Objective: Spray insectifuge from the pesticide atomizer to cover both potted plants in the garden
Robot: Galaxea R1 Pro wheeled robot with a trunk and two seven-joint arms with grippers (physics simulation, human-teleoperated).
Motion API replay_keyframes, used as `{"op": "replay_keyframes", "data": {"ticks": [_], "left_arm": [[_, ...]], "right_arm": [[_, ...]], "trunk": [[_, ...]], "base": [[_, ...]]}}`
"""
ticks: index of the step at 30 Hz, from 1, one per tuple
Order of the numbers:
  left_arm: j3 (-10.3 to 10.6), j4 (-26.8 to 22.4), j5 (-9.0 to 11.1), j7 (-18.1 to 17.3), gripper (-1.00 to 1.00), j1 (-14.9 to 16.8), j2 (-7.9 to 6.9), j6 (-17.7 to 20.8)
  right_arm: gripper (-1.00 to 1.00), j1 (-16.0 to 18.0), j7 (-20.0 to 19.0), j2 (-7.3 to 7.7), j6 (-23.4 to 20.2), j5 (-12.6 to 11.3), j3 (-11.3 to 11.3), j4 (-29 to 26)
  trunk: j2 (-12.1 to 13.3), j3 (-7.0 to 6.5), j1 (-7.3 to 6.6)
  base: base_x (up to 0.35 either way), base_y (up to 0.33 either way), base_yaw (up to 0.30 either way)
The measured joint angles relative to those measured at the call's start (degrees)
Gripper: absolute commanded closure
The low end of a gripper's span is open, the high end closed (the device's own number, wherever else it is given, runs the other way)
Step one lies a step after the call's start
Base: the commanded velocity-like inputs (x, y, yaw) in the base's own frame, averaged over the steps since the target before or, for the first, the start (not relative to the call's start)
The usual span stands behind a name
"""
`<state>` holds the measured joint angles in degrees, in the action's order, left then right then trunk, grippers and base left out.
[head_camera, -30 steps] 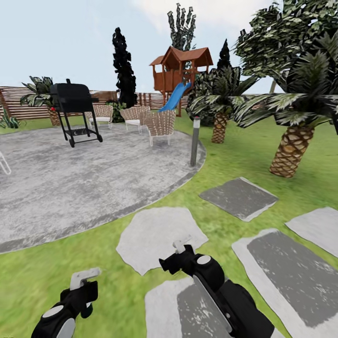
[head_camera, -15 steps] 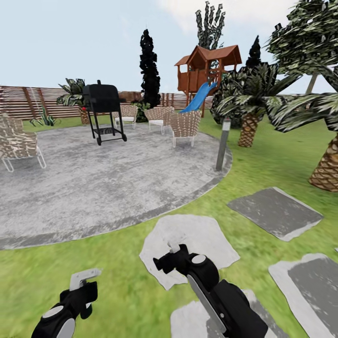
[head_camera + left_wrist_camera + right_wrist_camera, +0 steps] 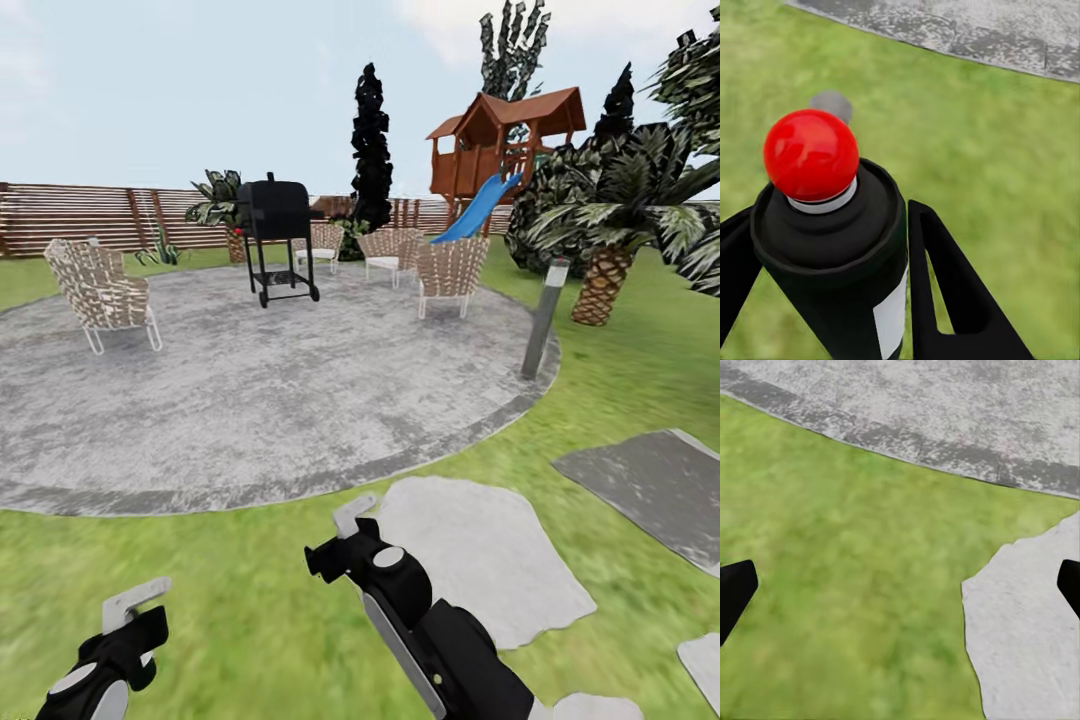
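The pesticide atomizer, a dark bottle with a white label and a round red tip, stands between the two black fingers of my left gripper, which is shut on it. In the head view the left gripper hangs low at the left over the lawn. My right gripper is open and holds nothing; its wrist view shows the gripper over grass beside a pale stepping stone. Far off by the fence, a low rosette of pointed green leaves grows in the ground, not in a pot.
A round grey paved patio lies ahead with a black grill, wicker chairs and a grey bollard lamp at its edge. Palms and a playhouse with a blue slide stand right. Stepping stones cross the grass.
The camera has swung left, so the whole scene has slid to the right and a wicker chair has come into view. Both grippers sit a little further left in the picture, the left one lower.
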<state>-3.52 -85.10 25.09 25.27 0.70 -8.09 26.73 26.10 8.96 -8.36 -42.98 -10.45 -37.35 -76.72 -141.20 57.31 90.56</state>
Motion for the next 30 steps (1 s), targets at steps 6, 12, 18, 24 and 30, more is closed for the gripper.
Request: {"op": "replay_keyframes", "data": {"ticks": [6,12,18,24,30], "left_arm": [[-0.1,0.3,-0.1,-5.3,1.0,0.0,0.0,0.3],[-0.1,0.3,-0.1,-5.3,1.0,0.0,0.0,0.3],[-0.1,0.3,-0.1,-5.4,1.0,0.0,0.11,0.0],[0.0,0.3,-0.2,-5.5,1.0,0.0,0.51,-0.1],[0.0,0.3,-0.1,-5.6,1.0,0.0,0.44,0.0]], "right_arm": [[-1.0,0.0,0.0,0.02,0.0,0.0,0.0,0.1],[-1.0,0.0,0.1,0.02,0.1,0.1,0.0,0.0],[-1.0,0.0,0.1,0.02,0.1,0.1,0.0,0.1],[-1.0,0.0,0.3,0.0,2.3,0.0,0.0,0.9],[-1.0,0.3,0.7,-0.74,5.3,2.2,0.1,6.4]], "trunk": [[0.0,0.0,0.0],[0.0,0.0,0.0],[0.0,0.0,0.0],[0.0,0.0,0.0],[0.0,0.0,0.0]], "base": [[0.25,0.202,0.277],[0.25,0.202,0.277],[0.25,0.201,0.277],[0.256,0.187,0.081],[0.294,0.105,0.0]]}}
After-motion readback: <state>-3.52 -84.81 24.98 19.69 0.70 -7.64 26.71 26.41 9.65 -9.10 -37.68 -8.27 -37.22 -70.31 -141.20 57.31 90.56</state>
